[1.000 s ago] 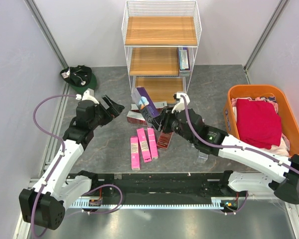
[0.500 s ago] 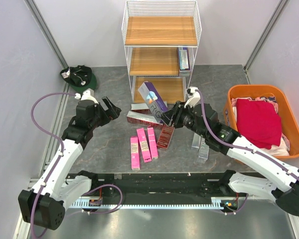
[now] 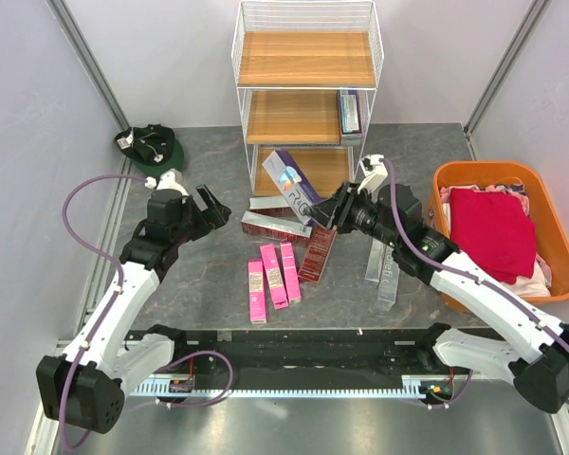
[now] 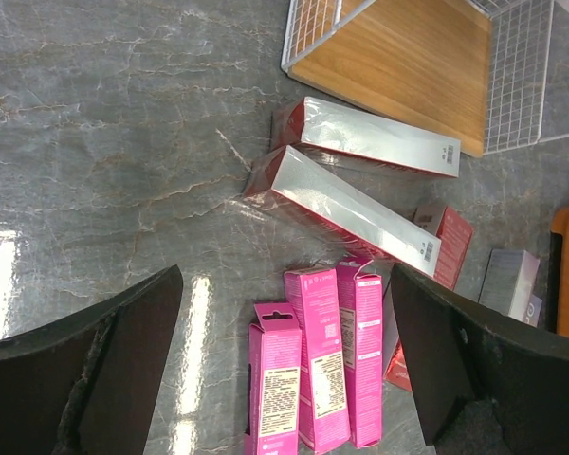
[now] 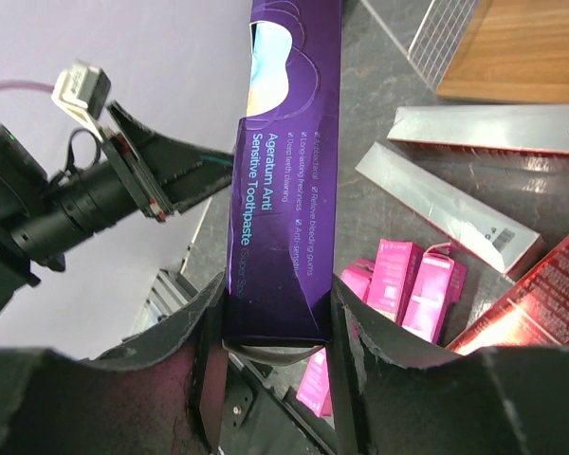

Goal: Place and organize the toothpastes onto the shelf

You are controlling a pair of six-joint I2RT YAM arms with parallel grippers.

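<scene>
- Purple is the colour of the toothpaste box [image 3: 291, 185] I am holding. My right jaws are clamped on its lower end, one jaw on each side. The long box sticks out from them toward 10 o'clock in the top view.
- That purple box is up in the air, not on the tabletop [image 3: 199, 284]. It hangs over the dark red boxes [image 3: 277, 226]. The shelf [image 3: 306, 95] is close by at 12 o'clock from it. I think the box is not touching the shelf yet.
- My left jaws are wide apart and hold nothing. They hang over the tabletop at about 9 o'clock from the pile of boxes, well apart from it.
- I think only a small part of the job is done. One silver and blue box [image 3: 350, 112] stands on the middle board, at its right side. I cannot tell if another one hides behind it. I see no box on the top board.
- A lot is left to do. Three pink boxes [image 3: 272, 275] lie side by side at 6 o'clock from the purple one. Three dark red boxes lie near the foot of the shelf. Two silver boxes [image 3: 384, 270] lie under my right arm, at about 4 o'clock.
- An orange tub [image 3: 484, 167] with clothes sits at 3 o'clock. It is not the place for the boxes.
</scene>
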